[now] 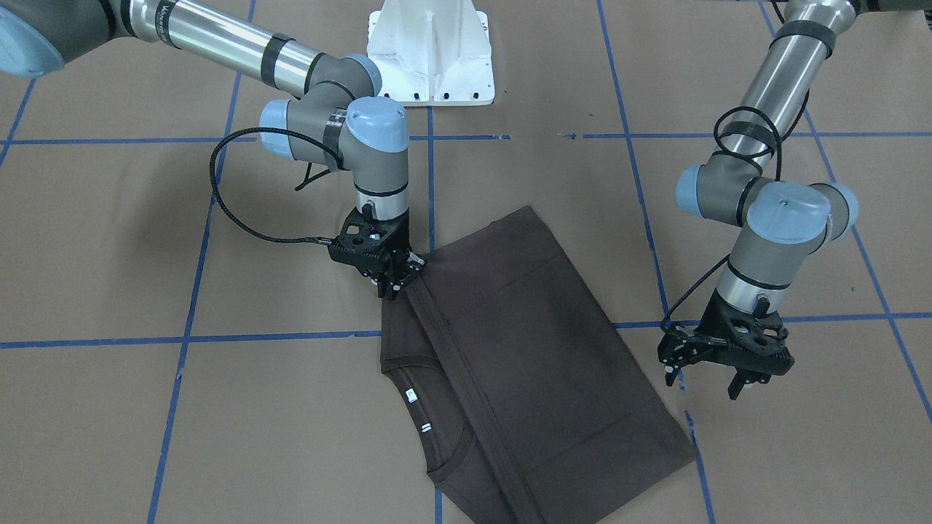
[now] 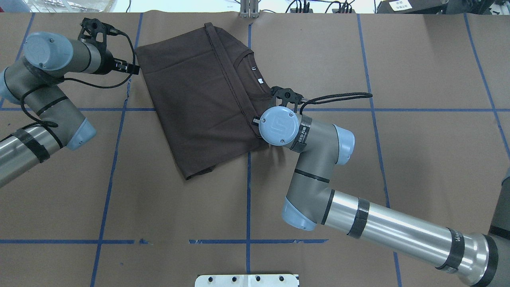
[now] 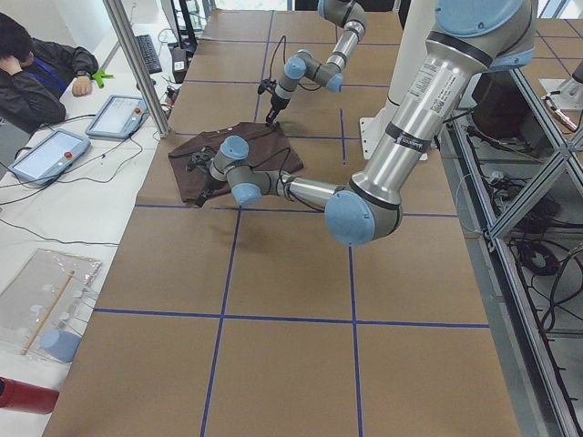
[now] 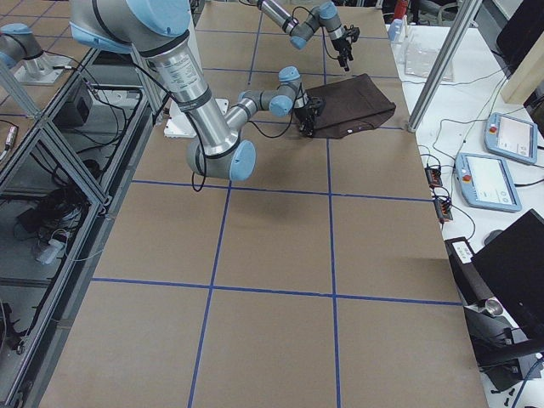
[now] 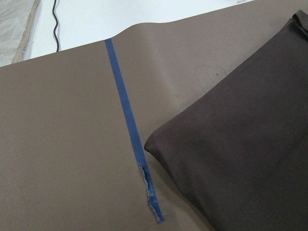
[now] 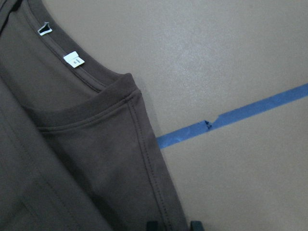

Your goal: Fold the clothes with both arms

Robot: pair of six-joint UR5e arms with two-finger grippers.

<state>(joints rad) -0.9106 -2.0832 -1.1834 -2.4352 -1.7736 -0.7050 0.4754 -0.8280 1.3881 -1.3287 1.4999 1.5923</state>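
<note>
The dark brown T-shirt (image 1: 524, 349) lies folded lengthwise on the brown table, collar (image 1: 437, 429) and white neck tags (image 6: 73, 59) showing on its right-arm side. My right gripper (image 1: 393, 287) points down at the shirt's shoulder edge beside the collar. It is closing on the hem (image 6: 144, 159), which runs between its fingertips. In the overhead view the wrist hides it. My left gripper (image 1: 703, 382) hangs open just off the shirt's opposite side, near the far corner (image 5: 154, 139), holding nothing. The shirt (image 2: 199, 91) reaches close to the table's far edge.
Blue tape lines (image 1: 182, 339) grid the paper-covered table. The white pedestal base (image 1: 429, 51) stands behind the shirt. A metal post (image 2: 249, 12) rises at the far edge. Beyond it a person (image 3: 36, 64) sits at a side table with tablets (image 3: 118, 114).
</note>
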